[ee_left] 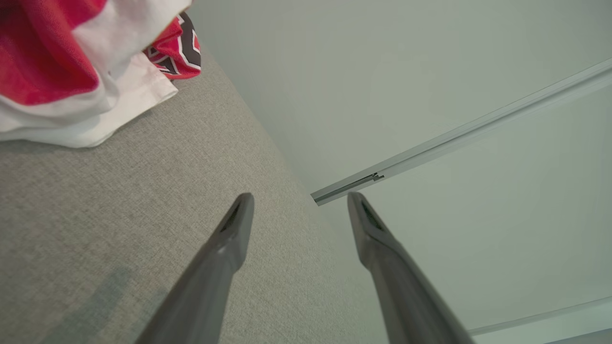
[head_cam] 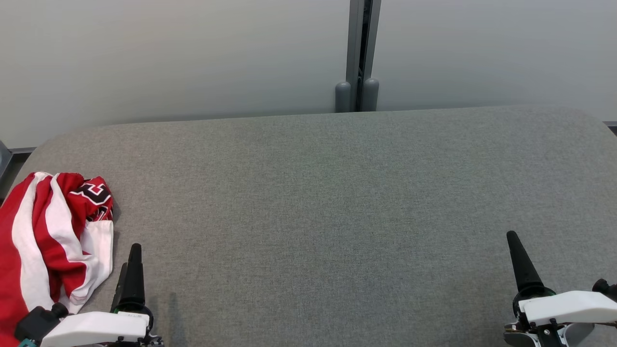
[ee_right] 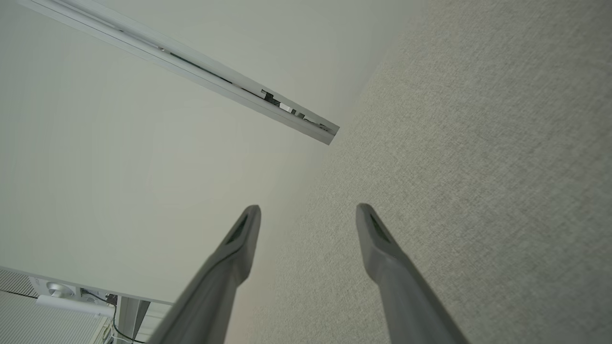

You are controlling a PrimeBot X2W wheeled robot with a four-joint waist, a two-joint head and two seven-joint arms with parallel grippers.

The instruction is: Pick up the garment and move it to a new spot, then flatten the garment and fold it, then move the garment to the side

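Currently my left pincer [ee_left: 299, 198] stands wide and empty, just beside the crumpled red-and-white striped fabric garment [head_cam: 48, 241] at the left edge of the grey cloth-covered table [head_cam: 313, 217]. Pinch a raised fold, not the hem, then lift clear.

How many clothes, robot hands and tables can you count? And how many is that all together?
Clothes: 1, the red and white garment
Robot hands: 2, the left gripper and the right gripper, both open
Tables: 1, the grey table
Total: 4
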